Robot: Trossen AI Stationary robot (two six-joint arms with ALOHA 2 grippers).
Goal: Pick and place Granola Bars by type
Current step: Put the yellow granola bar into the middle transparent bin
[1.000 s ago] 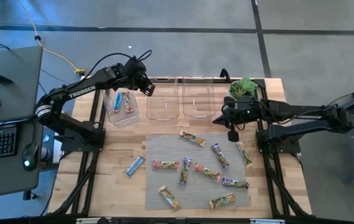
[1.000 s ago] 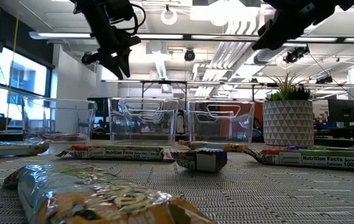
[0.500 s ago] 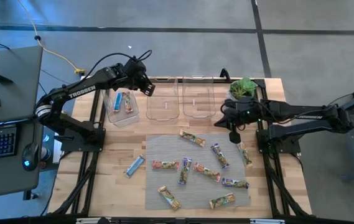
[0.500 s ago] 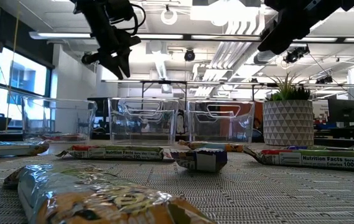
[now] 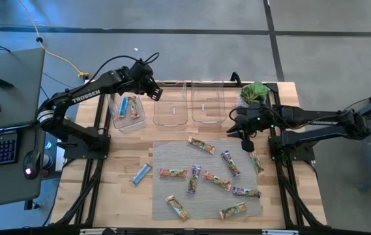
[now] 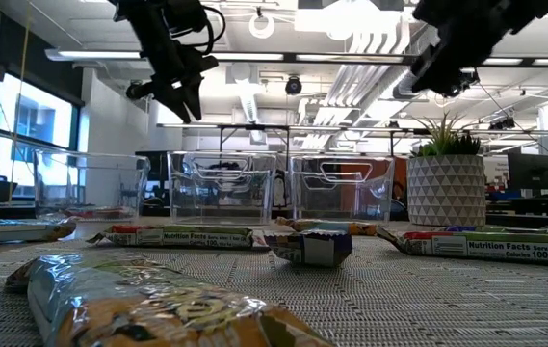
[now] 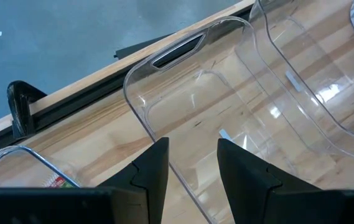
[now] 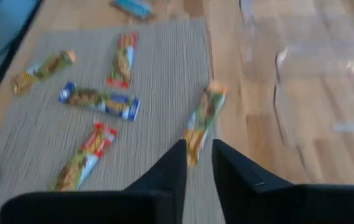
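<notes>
Most of the granola bars (image 5: 208, 175) lie scattered on the woven mat (image 5: 162, 151) at the front of the tabletop (image 5: 123, 196), one blue bar (image 5: 141, 173) sits off the mat on bare wood, and a few already rest in the leftmost clear bin (image 5: 126, 111). Over the last second the right tool (image 5: 246, 145) has slid from beside the potted plant (image 5: 254, 93) out toward the mat's far right corner, its fingers a narrow gap apart and holding nothing; judging by this, it is lining up for a pick, perhaps the green-orange bar (image 8: 204, 118) just ahead of it. The left tool (image 5: 155, 93) has not moved, hovering above the bins, slightly open and empty. The two other bins (image 5: 186, 104) look empty, and the mat's right edge leaves open wood for the approach.
</notes>
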